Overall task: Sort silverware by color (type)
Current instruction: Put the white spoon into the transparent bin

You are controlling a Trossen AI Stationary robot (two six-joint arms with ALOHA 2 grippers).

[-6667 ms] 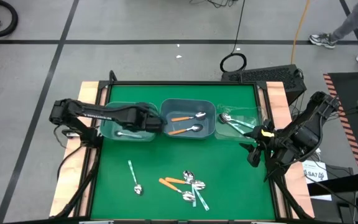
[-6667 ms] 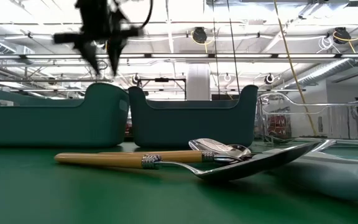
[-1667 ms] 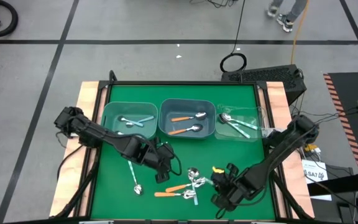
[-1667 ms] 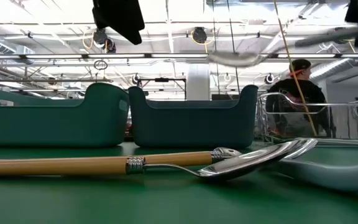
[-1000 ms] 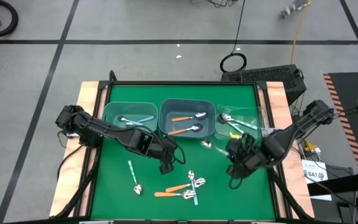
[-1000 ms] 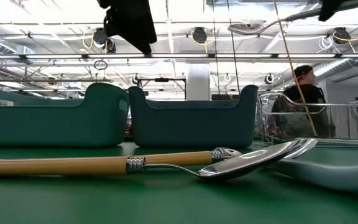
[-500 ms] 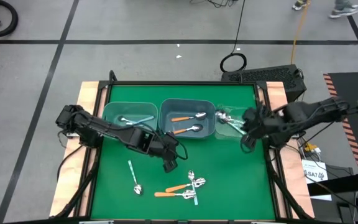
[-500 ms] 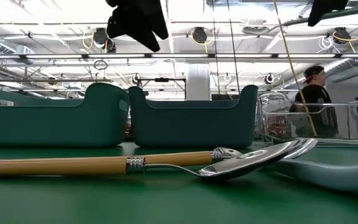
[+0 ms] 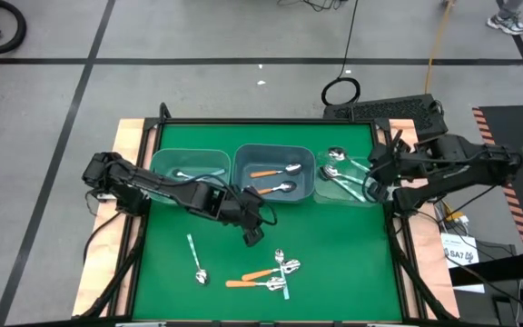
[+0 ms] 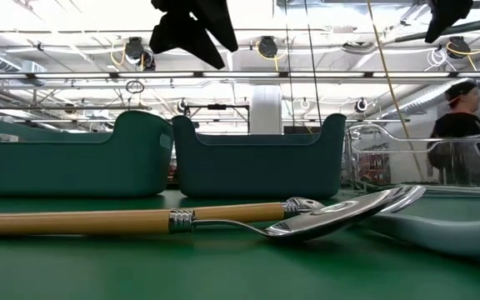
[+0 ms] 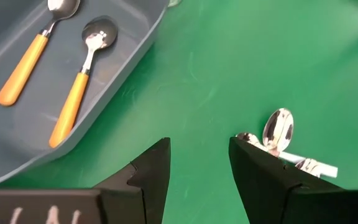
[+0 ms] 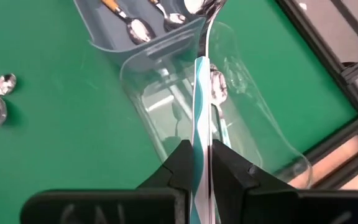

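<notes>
Right gripper [image 12: 196,163], jaws clenched on a teal spoon [image 12: 200,99], hangs over the clear bin [image 9: 371,198]. Left gripper [image 11: 197,163], jaws released, hovers near the spoon pile [image 9: 271,274].

Bright overhead ceiling lights [image 10: 265,46] are lighting the table [image 9: 334,263] evenly, glinting off spoon bowls [image 10: 340,212]; shadows are staying soft.

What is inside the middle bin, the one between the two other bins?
The middle bin holds two orange-handled spoons, side by side, bowls toward the clear bin. The left gripper hangs open outside it over the mat. Its near wall hides a strip of the mat.
</notes>
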